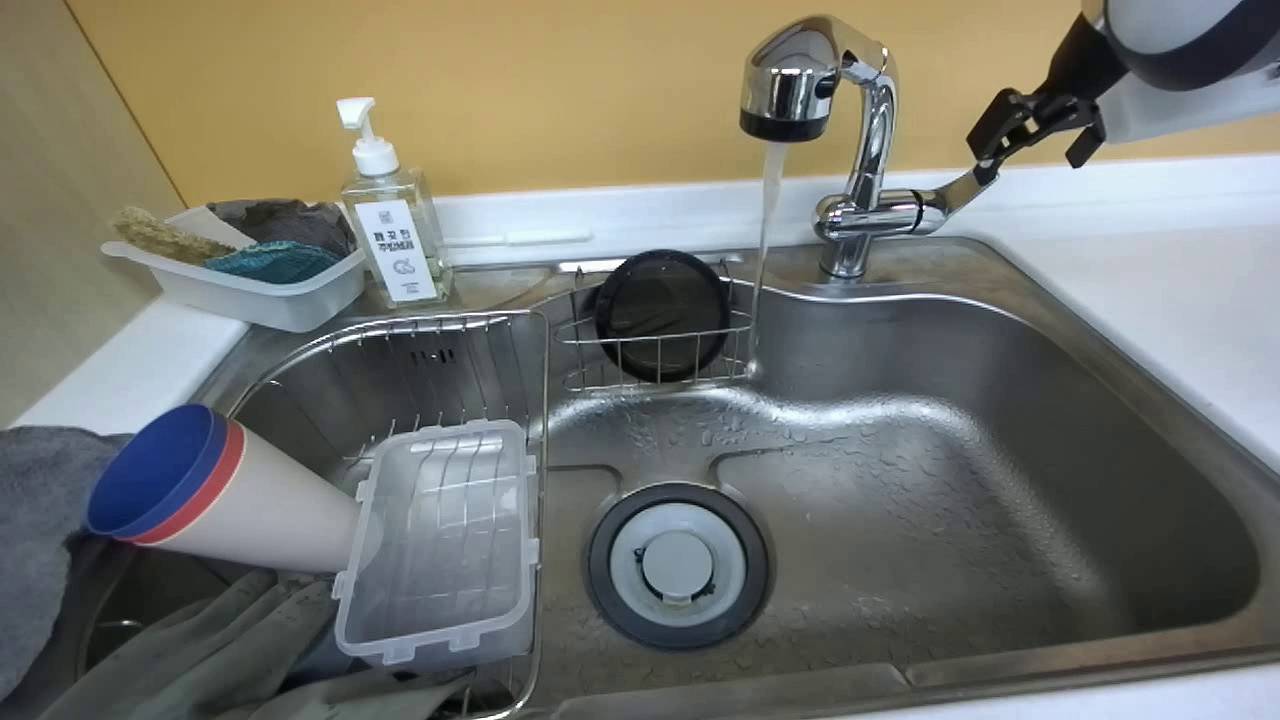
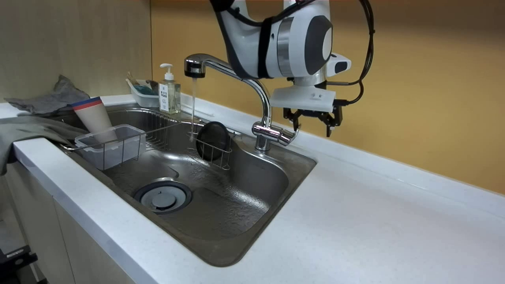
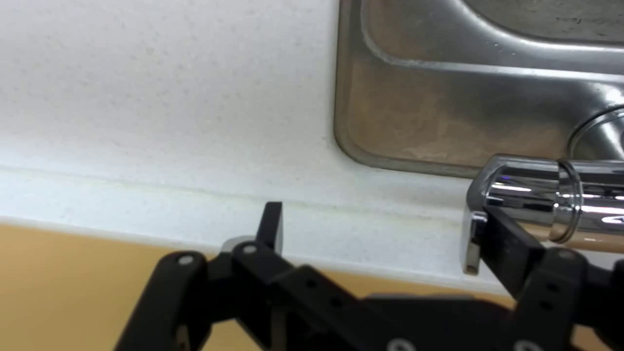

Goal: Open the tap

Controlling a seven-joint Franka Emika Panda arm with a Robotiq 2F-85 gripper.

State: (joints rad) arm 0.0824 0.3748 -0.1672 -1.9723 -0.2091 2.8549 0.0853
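The chrome tap stands at the back of the sink in both exterior views, also seen here as the tap neck. Water runs from its spray head. Its flat side lever points outward and up, away from the sink. My gripper is open above the lever, jaws pointing down in an exterior view. In the wrist view, the lever lies just inside the right finger and seems to touch it. The other finger is far away to the left, with nothing held between them.
The steel sink has a black round lid in a wire rack. A pump soap bottle and a white tray stand at the back. Cups, a clear box and gloves lie at the left. A wall stands behind.
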